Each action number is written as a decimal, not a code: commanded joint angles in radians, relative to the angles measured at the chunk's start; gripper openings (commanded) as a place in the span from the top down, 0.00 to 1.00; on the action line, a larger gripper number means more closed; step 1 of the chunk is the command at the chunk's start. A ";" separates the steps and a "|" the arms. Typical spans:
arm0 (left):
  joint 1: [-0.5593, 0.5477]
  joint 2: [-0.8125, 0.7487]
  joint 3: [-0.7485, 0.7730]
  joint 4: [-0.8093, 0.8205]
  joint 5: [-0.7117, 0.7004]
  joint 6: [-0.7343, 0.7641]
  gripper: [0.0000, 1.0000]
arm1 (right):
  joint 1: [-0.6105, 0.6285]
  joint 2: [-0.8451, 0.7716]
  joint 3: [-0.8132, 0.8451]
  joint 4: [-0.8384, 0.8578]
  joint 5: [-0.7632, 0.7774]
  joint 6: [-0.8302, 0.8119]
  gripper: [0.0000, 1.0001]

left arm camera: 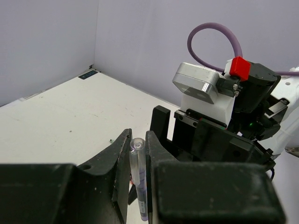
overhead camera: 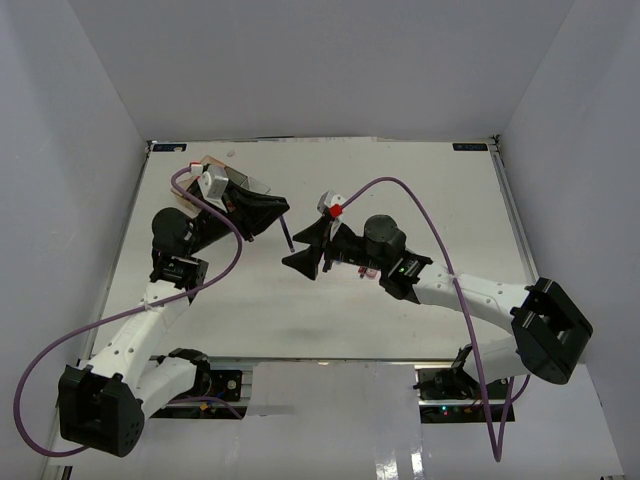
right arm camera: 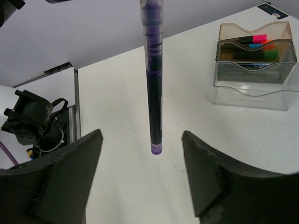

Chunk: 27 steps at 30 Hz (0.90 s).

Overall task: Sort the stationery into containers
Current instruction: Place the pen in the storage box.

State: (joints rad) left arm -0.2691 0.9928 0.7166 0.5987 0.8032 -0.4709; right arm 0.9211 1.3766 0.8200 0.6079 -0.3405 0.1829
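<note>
- White table (overhead camera: 420,200), pale grey walls (overhead camera: 300,60) on three sides; my two arm bases at the near edge.
- My left gripper (left arm camera: 138,145): pinching the purple pen (right arm camera: 153,93) near its clear capped end, fingers (left arm camera: 122,148) pressed on both sides of the barrel.
- Pen is off the table, approx mid-table, a bit left of centre. It slopes from my left gripper toward my right one.
- My right gripper (right arm camera: 141,140): spread wide. The pen's free purple tip sits btwn the two fingers (right arm camera: 88,154) w/ a gap each side, touching neither.
- Organiser tray (right arm camera: 252,95) sits far-left on the table. In the top view it is mostly hidden under my left arm.
- Tray has 3 adjoining compartments: amber (right arm camera: 233,30), smoky grey (right arm camera: 224,52), clear one alongside.
- Markers lie inside the amber/grey part: pink cap (right arm camera: 259,38), blue cap (right arm camera: 254,45), orange cap (right arm camera: 272,46), green cap (right arm camera: 272,54). Can't tell exactly which compartment each is in.
</note>
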 commanded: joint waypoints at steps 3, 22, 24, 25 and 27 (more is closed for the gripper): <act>0.007 -0.017 0.038 -0.094 -0.039 0.077 1.00 | -0.008 -0.063 -0.028 -0.026 0.060 -0.026 0.15; 0.008 0.397 0.500 -0.712 -0.702 0.713 1.00 | -0.062 -0.436 -0.206 -0.387 0.273 -0.092 0.06; 0.010 0.496 0.576 -0.734 -0.781 0.767 1.00 | -0.062 -0.458 -0.225 -0.404 0.264 -0.091 0.06; 0.011 0.527 0.599 -0.737 -0.804 0.784 1.00 | -0.064 -0.462 -0.228 -0.410 0.259 -0.092 0.07; 0.021 0.613 0.653 -0.732 -0.867 0.822 1.00 | -0.064 -0.475 -0.234 -0.430 0.259 -0.100 0.07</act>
State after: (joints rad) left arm -0.2615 1.5524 1.2964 -0.0814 0.1001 0.2405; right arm 0.8631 0.9298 0.5900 0.2012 -0.0853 0.0975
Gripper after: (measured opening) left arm 0.245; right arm 0.932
